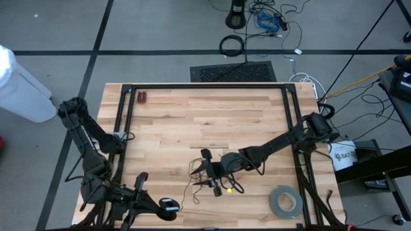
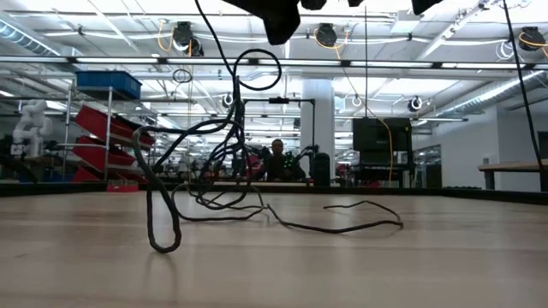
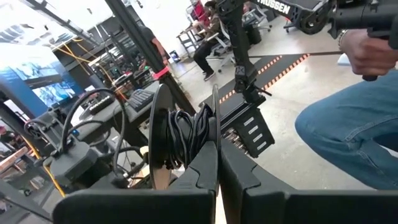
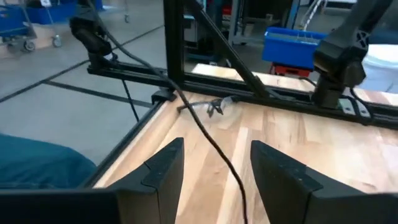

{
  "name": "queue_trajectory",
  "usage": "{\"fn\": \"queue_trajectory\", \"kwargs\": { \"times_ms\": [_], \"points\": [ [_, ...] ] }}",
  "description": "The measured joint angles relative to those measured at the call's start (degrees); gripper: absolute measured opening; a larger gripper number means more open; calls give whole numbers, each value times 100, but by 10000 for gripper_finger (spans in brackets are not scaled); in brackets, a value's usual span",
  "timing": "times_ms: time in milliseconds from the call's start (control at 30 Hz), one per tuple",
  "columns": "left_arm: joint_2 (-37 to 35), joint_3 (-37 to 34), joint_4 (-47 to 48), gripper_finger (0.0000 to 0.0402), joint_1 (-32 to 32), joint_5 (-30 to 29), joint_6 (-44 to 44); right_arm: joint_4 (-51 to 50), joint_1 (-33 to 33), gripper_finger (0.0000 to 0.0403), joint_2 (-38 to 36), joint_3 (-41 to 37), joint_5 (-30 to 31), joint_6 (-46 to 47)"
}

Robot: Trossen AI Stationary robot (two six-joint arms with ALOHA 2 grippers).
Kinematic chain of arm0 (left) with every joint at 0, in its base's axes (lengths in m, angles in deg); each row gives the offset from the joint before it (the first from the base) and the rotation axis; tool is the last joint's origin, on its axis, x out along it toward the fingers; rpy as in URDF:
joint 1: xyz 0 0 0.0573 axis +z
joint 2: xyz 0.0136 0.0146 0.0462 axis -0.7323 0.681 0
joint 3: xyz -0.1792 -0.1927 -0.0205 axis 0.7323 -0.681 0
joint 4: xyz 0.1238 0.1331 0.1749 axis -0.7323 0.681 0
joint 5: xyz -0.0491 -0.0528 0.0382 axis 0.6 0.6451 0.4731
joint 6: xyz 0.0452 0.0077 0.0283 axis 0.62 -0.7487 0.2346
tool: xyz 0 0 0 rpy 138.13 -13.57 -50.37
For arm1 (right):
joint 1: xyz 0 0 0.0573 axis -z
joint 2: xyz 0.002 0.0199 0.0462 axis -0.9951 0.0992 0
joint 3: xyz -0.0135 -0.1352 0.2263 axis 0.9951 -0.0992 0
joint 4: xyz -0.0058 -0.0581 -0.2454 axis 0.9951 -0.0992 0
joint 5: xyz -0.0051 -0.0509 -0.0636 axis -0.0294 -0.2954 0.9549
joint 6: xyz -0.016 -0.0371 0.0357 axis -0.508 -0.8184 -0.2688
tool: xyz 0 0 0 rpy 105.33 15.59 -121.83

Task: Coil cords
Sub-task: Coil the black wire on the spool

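The right gripper (image 1: 207, 168), fingers spread with a strand of the cord (image 1: 218, 179) running between them in its wrist view, reaches over the near middle of the wooden table (image 1: 212, 122). The thin black cord lies as loose wiry strands beneath and just beside it; from table height part of it rises in a tall loop (image 2: 257, 70) towards the arm above, likely lifted so the slack can be gathered into a coil. The left gripper (image 1: 168, 206) holds a black cord spool at the near edge, its fingers shut on the thin rim. A grey tape roll (image 1: 286, 201) sits near the right-hand near corner, well apart from the strands. Bare wood opens widely behind the cord; the black frame rails (image 1: 128, 109) along both sides and the near edge are the limits to watch
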Motion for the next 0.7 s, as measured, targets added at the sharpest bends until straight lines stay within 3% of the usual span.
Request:
{"fn": "queue_trajectory", "kwargs": {
  "times_ms": [200,700],
  "points": [
    [2,0,-3,3,0,49,9,258,137,163,137,0,-534,72],
    [4,-2,-38,3,2,181,46,-264,321,80,647,871,-1614,42]
  ]
}}
